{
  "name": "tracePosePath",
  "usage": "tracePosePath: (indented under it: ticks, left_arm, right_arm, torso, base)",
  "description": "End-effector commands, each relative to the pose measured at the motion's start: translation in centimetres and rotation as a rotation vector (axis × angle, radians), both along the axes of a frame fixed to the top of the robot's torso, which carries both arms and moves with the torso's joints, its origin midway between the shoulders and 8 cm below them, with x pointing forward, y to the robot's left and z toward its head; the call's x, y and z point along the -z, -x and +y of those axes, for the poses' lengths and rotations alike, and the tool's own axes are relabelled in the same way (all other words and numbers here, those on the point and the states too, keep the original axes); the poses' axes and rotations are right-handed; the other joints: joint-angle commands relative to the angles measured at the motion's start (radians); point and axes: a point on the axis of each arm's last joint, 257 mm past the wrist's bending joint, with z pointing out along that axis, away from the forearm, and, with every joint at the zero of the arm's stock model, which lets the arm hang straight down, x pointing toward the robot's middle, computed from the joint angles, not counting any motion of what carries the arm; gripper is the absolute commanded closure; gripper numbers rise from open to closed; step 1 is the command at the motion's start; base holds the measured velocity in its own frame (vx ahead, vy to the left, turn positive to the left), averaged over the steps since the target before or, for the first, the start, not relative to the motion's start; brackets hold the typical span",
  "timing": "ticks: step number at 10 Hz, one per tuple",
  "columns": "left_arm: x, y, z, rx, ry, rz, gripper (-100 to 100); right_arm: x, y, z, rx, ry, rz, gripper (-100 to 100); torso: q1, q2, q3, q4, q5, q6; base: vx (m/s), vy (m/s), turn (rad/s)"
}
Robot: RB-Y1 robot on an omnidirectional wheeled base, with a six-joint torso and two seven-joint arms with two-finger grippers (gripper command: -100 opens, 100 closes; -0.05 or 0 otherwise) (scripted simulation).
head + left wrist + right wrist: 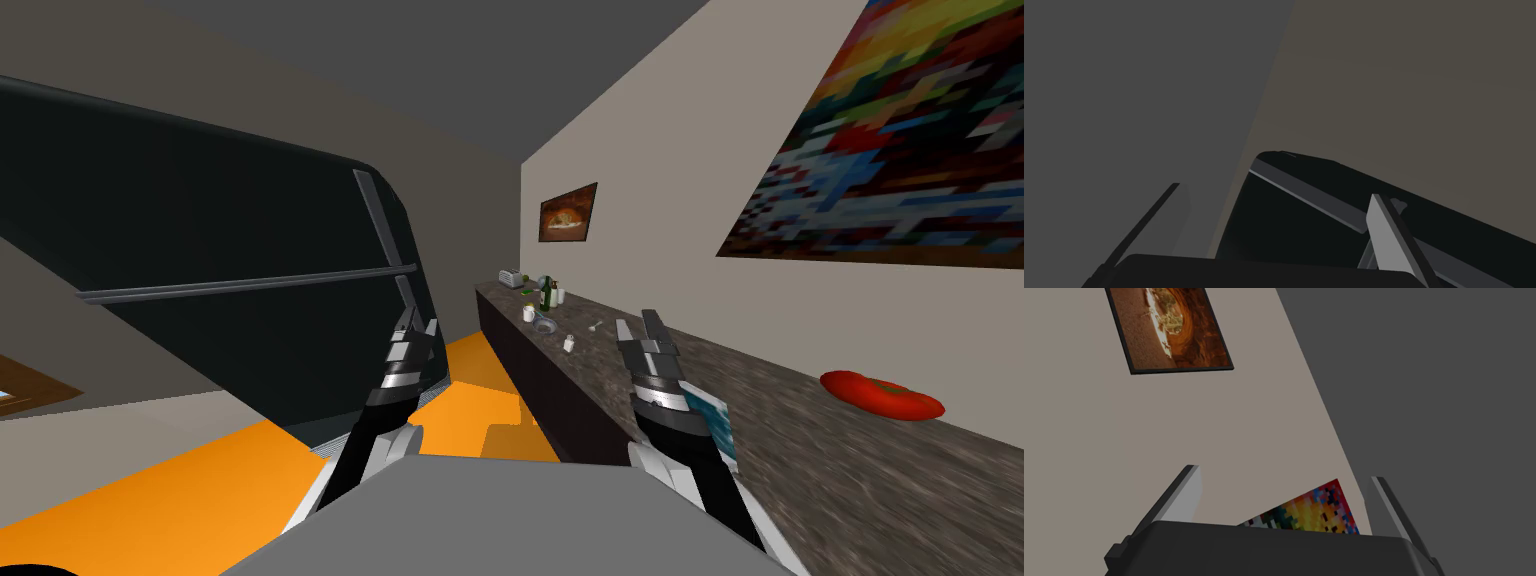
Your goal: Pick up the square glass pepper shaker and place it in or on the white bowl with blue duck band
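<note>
Far down a long dark speckled counter (800,440) on my right stands a small pale shaker (568,343). Just beyond it lies a shallow greyish bowl (545,325); its band is too small to make out. Both arms are raised in front of me, well short of these things. My left gripper (418,320) (1275,190) is open and holds nothing, over the orange floor beside the counter. My right gripper (636,320) (1284,472) is open too, above the counter's near part, with nothing between its fingers.
Past the bowl stand a white cup (528,314), a dark green bottle (548,293) and a toaster (510,278). A red flat thing (880,393) lies on the counter to my right, a blue-and-white item (715,420) by my right forearm. A large black panel (200,270) looms at left.
</note>
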Motion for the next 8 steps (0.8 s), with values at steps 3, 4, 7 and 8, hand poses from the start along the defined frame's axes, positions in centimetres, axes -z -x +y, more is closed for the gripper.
tracePosePath:
  ticks: [3,4,7,8]
  left_arm:
    - [0.0,0.0,0.0,0.000,0.000,0.000,0]
    - [0.0,0.0,0.0,0.000,0.000,0.000,0]
    - [0.0,0.0,0.0,0.000,0.000,0.000,0]
    - [0.0,0.0,0.0,0.000,0.000,0.000,0]
  right_arm:
    - [2.1,-1.1,0.4,-0.014,0.076,0.075,-100]
    - [3.1,-1.6,0.4,-0.014,0.103,0.107,-100]
    - [7.0,-3.0,0.0,-0.006,0.190,0.228,-100]
    - [8.5,-3.4,-0.2,0.000,0.221,0.273,-100]
  torso:
    - [0.003,0.000,0.000,0.000,0.001,0.000]
    - [0.004,0.000,0.000,0.000,0.001,0.000]
    - [0.008,0.001,0.000,0.000,0.002,0.000]
    - [0.008,0.001,0.001,0.000,0.002,0.000]
  base:
    - [-0.001,0.049,-0.002]
    - [0.000,0.083,-0.006]
    - [-0.013,0.117,-0.007]
    - [-0.023,0.146,-0.009]
